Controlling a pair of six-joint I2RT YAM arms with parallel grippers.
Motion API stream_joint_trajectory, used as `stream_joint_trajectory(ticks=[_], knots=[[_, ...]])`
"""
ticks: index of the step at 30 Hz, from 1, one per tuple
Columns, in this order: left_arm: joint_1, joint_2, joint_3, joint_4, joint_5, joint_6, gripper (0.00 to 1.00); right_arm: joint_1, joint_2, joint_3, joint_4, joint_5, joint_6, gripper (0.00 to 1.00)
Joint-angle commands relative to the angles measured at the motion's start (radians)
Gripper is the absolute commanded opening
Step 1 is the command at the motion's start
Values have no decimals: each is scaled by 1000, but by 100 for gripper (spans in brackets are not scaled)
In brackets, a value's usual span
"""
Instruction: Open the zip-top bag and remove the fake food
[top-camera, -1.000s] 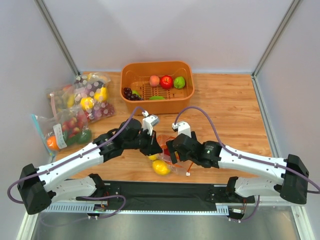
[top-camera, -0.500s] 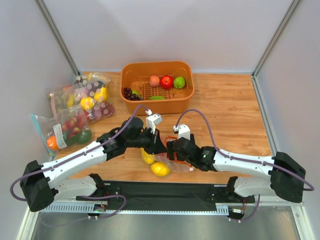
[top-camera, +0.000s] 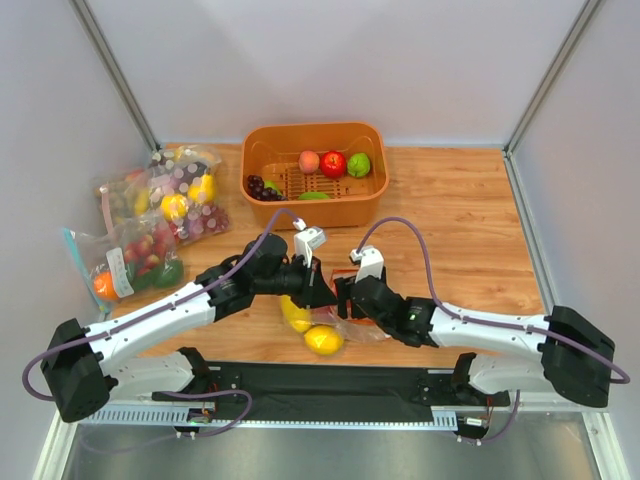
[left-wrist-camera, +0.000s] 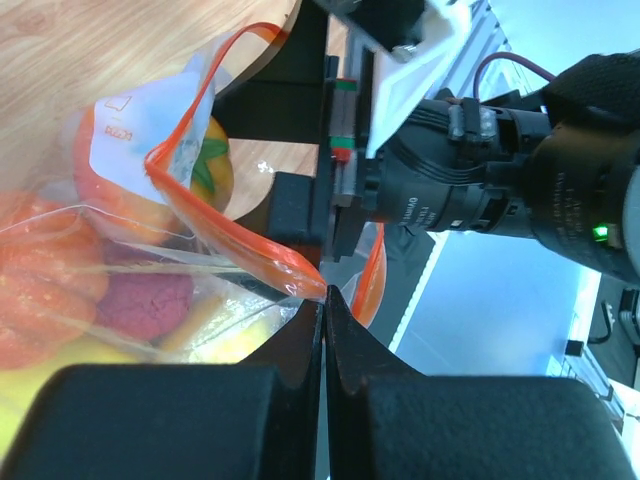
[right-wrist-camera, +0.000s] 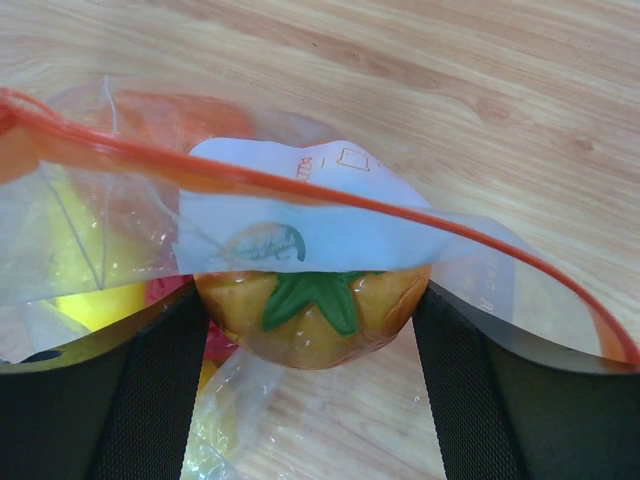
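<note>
Wooden table (top-camera: 450, 220); right pincer (top-camera: 343, 297) now nearer zip-top bag (right-wrist-camera: 90, 240), astride orange pepper (right-wrist-camera: 312, 315).

Clear crinkly plastic zip-top bag (right-wrist-camera: 90, 240)

Clear zip-top bag (right-wrist-camera: 90, 240), orange-red strip (right-wrist-camera: 300, 187); orange pepper (right-wrist-camera: 310, 320), yellow lemon (top-camera: 322, 339)

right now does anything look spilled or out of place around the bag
Nothing is clearly spilled. The bag looks askew: crumpled, its zip strip pinched in the shut left gripper, mouth gaping. A pepper sits at the mouth between the fingers of the right gripper.
</note>
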Motion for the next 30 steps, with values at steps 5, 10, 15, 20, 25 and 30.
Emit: stream_joint_trajectory(ticks=[5, 10, 15, 20, 25, 30], knots=[[-3, -8, 7, -19, -63, -1, 0, 2, -166, -19, -17, 40, 11, 44], [13, -18, 28, -85, -132, 4, 0, 5, -368, -42, -169, -7, 23, 42], [85, -29, 7, -91, -135, -40, 0, 7, -519, -24, -326, -68, 20, 42], [118, -32, -27, -82, -135, -59, 0, 8, -623, 30, -439, -90, 23, 41], [118, -43, -50, -83, -125, -51, 0, 8, -619, 141, -469, -50, -8, 39], [118, -64, -62, -86, -102, -44, 0, 1, -472, 261, -438, -15, -80, 38]])
